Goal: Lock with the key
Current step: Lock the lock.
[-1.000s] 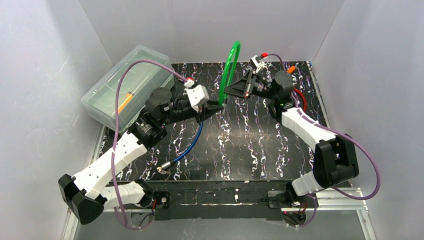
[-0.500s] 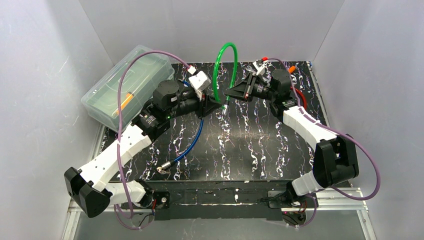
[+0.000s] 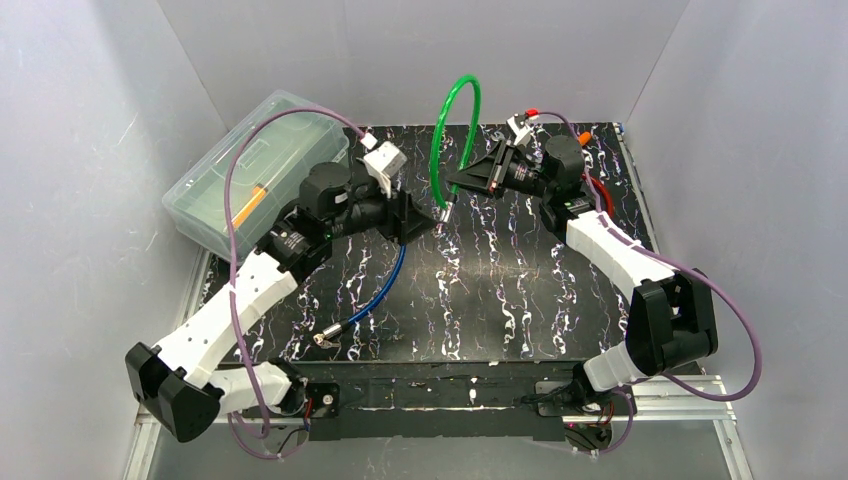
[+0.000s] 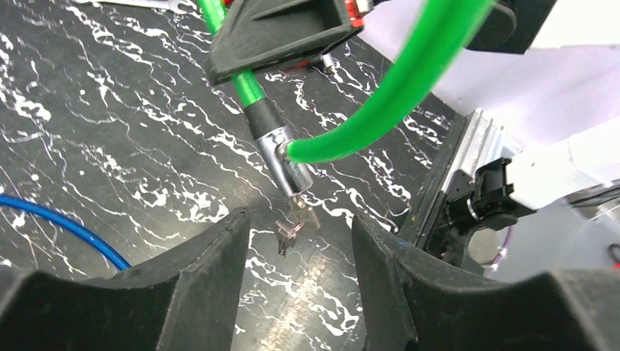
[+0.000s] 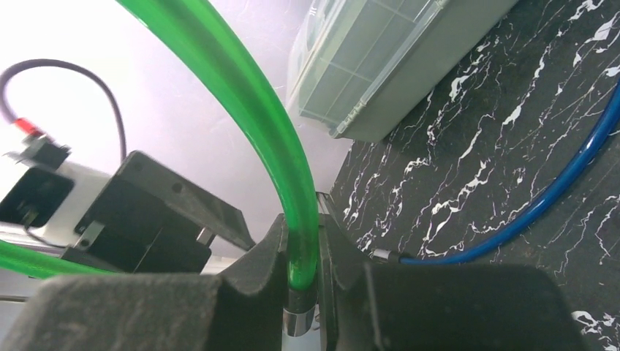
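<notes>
Left wrist view: key hangs from green cable lock just beyond left gripper, jaws apart. Right gripper jaws clamped on lock cable.

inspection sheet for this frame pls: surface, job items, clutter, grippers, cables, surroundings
Surface: black marbled mat, no spills seen.
Job's things: green cable lock held up in a loop; its metal lock barrel has the keys hanging from it.
Clutter: blue cable lock lying on the mat; clear plastic box at far left; red item behind the right arm, unclear.
Grippers: right gripper shut on the green cable; left gripper open, jaws either side of the keys, not touching.
Cables: purple arm cables loop free.
Surroundings: plain grey walls.
</notes>
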Tool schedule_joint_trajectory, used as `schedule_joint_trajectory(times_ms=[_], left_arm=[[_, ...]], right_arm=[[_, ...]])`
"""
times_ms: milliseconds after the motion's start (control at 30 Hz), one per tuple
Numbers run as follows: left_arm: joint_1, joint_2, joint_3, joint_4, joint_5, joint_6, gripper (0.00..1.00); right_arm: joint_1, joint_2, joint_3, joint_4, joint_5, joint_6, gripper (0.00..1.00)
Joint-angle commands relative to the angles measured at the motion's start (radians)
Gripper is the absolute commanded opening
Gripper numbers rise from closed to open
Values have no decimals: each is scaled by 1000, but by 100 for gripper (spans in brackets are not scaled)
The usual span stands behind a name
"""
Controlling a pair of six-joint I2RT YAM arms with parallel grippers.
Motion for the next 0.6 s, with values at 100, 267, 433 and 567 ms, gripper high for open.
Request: schedule_joint_trajectory(times_ms=[100, 267, 433, 567], left_arm=[[145, -2, -102, 105, 299, -350, 61], [177, 103, -92, 226, 513, -510, 63], [177, 169, -93, 325, 591, -635, 61], [177, 184, -140, 456, 626, -742, 54]], right_arm=[[-14, -2, 62, 184, -24, 85, 1], [-14, -8, 55, 224, -37, 116, 1], [-14, -15, 45, 250, -42, 133, 1], [-14, -18, 41, 254, -44, 139, 1]])
